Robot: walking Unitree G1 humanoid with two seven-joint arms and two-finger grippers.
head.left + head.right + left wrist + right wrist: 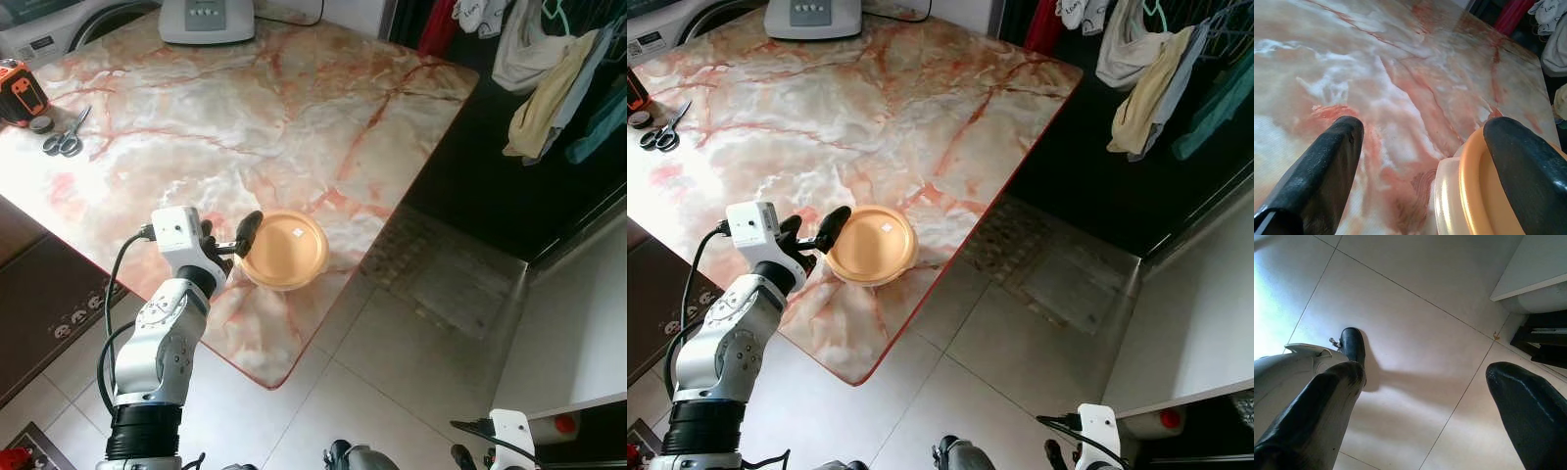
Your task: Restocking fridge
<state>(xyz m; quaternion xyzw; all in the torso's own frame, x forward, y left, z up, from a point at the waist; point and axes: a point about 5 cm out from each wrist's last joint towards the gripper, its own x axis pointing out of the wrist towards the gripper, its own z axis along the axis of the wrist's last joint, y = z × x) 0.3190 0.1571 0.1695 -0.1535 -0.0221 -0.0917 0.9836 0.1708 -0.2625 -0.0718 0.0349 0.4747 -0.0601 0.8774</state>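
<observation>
Near the marble table's (294,108) front edge, the round, translucent plastic container with an orange lid (284,251) looks light, rigid and slick, so the wide-open left gripper (231,238) straddling its rim should pinch there.

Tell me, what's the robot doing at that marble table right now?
Left gripper open, one finger over the orange-lidded container rim, the other beside it. Right gripper open, hanging over floor tiles. Container near the table edge; nothing blocking.

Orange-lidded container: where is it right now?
The orange-lidded container sits on the marble table near its front edge, by the corner closest to the robot. The left gripper is open at its left rim, one finger over the lid.
</observation>
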